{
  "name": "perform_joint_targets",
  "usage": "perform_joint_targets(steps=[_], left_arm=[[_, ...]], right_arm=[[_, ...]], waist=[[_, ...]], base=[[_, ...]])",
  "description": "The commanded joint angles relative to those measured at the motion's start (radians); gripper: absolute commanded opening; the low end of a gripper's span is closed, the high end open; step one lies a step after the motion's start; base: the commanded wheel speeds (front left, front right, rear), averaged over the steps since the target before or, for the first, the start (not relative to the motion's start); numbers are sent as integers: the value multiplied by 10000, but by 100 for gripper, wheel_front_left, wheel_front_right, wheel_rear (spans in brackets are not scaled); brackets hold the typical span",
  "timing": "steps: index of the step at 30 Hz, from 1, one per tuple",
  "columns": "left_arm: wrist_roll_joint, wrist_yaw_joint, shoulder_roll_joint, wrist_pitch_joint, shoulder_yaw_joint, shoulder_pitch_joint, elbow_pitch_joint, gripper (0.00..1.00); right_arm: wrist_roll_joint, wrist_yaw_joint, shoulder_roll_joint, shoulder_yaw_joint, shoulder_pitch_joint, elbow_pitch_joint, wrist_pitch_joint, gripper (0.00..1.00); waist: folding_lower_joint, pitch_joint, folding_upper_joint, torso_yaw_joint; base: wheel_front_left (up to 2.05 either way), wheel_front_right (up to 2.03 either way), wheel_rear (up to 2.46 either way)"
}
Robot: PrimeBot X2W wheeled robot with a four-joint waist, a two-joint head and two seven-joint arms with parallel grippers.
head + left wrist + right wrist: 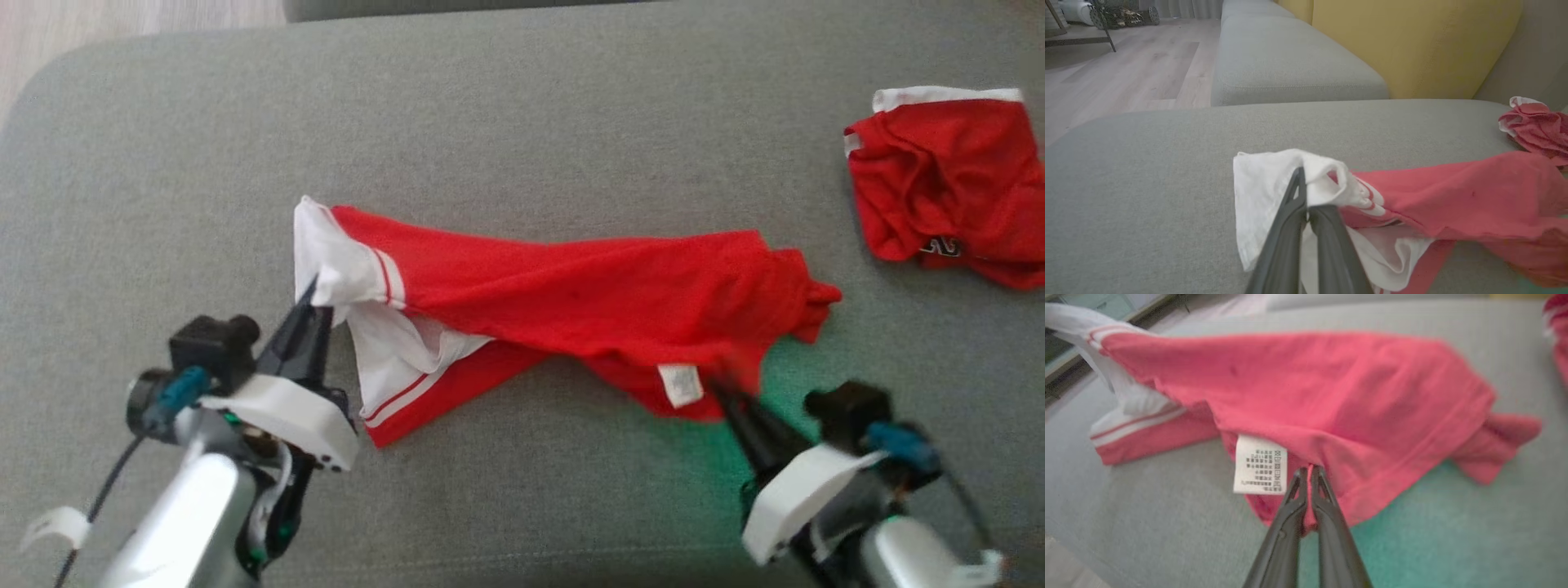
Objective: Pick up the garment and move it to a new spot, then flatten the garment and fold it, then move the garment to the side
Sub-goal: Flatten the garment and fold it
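Observation:
The garment (571,286) is a red shirt with white striped sleeve ends, stretched left to right across the grey sofa cushion (522,122). My left gripper (313,296) is shut on its white sleeve end; in the left wrist view the white cloth (1274,179) wraps over the closed left gripper (1302,183). My right gripper (722,396) is shut on the red hem just right of the white care label (680,384). The right wrist view shows the right gripper (1308,473) pinching red fabric (1331,392) beside the label (1260,464).
A second red garment (951,184) with a white band lies crumpled at the cushion's far right. Yellow back cushions (1412,45) and another grey seat (1290,57) stand beyond. Wooden floor (1126,77) lies off the cushion's left end.

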Motion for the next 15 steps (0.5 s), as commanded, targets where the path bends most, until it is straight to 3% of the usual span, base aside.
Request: perform_joint_targets(steps=[1, 7, 15], left_arm=[[-40, 126, 401, -45, 530, -413, -491, 0], [29, 394, 687, 21, 854, -652, -1330, 0], [191, 544, 906, -7, 1279, -1704, -3098, 0]], right_arm=[[-121, -7, -234, -77, -107, -890, 93, 0], [-454, -7, -572, -1367, -315, -3011, 302, 0], [-979, -7, -616, -2714, -1456, -4593, 117, 0]], waist=[[0, -121, 0, -88], [0, -419, 0, -173], [0, -908, 0, 60]], base=[[0, 0, 0], [0, 0, 0], [0, 0, 0]])
